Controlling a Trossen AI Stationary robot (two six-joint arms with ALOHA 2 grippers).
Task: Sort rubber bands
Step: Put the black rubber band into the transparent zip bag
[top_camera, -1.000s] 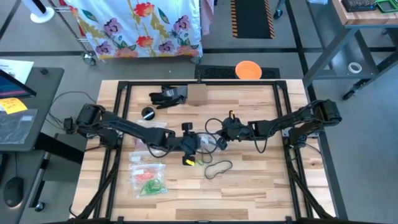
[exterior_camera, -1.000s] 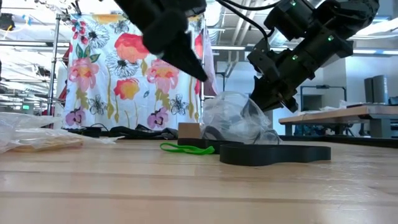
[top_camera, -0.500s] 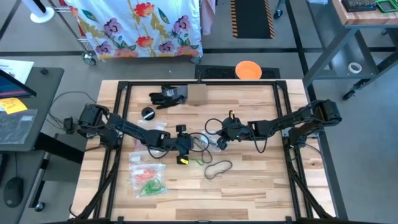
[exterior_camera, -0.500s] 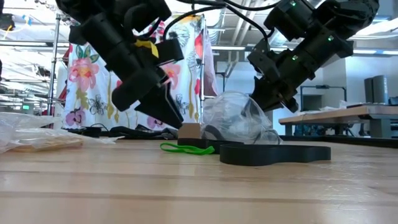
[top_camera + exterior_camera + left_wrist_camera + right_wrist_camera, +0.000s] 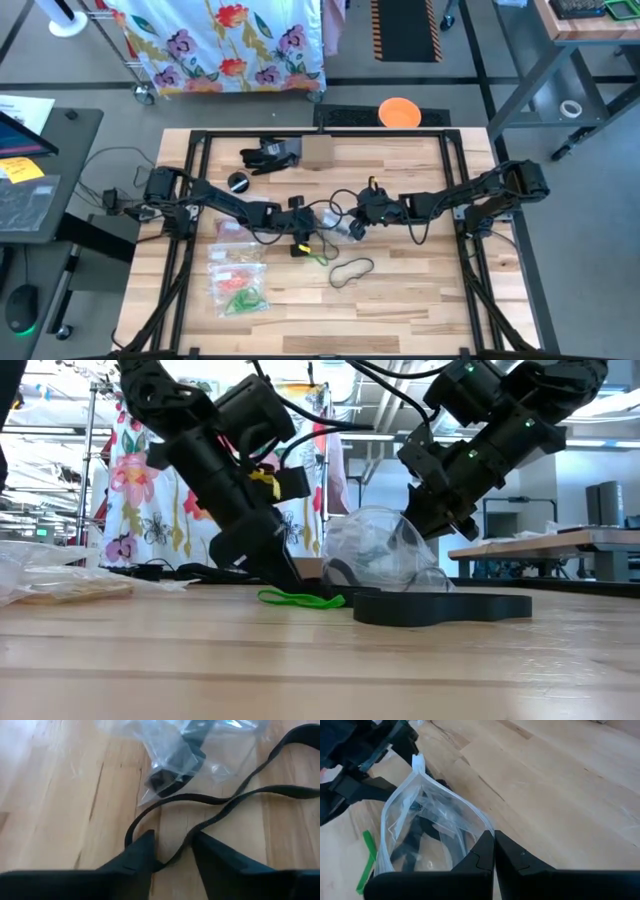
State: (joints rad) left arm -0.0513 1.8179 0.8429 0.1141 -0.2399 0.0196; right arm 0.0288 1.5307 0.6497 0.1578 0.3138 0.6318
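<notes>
Beside the clear plastic zip bag [image 5: 427,827] pinched by the right gripper [image 5: 493,851]: left gripper [image 5: 172,851], fingers spread astride a thin black rubber band [image 5: 215,810] on the table.

A clear bag [image 5: 345,226] sits mid-table between the two grippers. A band [image 5: 352,269] lies on the table [image 5: 420,300] nearer its front edge, and more bags [image 5: 237,283] lie to the left.
</notes>
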